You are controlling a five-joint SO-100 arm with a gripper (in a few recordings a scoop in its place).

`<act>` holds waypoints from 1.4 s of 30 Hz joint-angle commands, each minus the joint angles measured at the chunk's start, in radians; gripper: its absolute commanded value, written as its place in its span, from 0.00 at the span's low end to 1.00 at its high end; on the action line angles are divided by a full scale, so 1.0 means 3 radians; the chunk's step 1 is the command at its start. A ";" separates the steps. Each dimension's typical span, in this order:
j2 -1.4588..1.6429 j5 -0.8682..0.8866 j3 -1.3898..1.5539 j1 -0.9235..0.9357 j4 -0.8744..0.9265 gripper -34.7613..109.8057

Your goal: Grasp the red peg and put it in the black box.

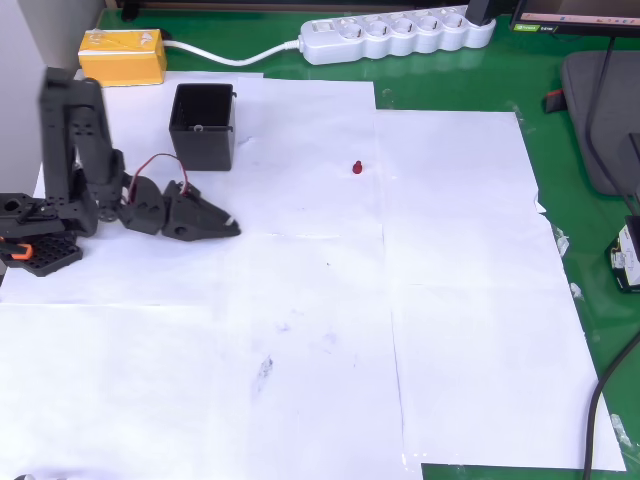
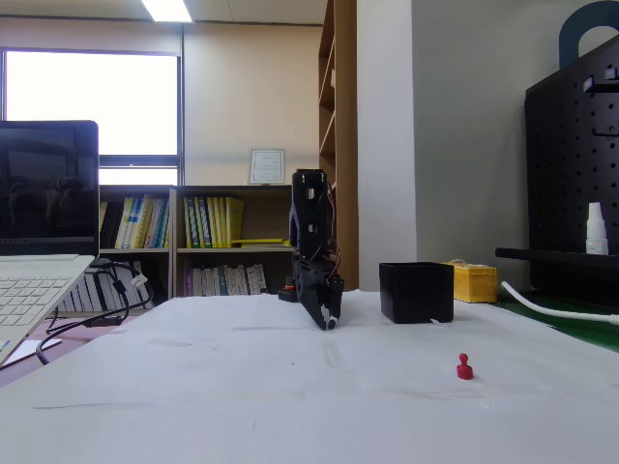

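Observation:
The red peg (image 1: 357, 167) (image 2: 464, 366) stands upright on the white paper, alone near the middle of the table. The black box (image 1: 203, 125) (image 2: 416, 292) sits open-topped at the back left in the overhead view, well left of the peg. My gripper (image 1: 228, 226) (image 2: 330, 323) rests low over the paper, just in front of the box and far left of the peg in the overhead view. Its jaws are together and hold nothing.
A yellow block (image 1: 123, 56) (image 2: 474, 282) lies behind the box. A white power strip (image 1: 395, 36) and its cable run along the back edge. Green mat (image 1: 590, 300) borders the paper on the right. A laptop (image 2: 44, 261) stands at the left of the fixed view.

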 commanded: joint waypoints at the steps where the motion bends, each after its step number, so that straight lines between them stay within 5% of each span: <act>1: 0.0430 0.0251 0.0348 -0.0051 -0.0440 0.24; 11: 0.1243 0.0552 0.0598 -0.0072 -0.1575 0.24; 29: 0.0562 0.0389 0.1692 -0.0312 0.0711 0.24; 42: 0.0552 0.0522 0.1764 -0.0624 0.0777 0.24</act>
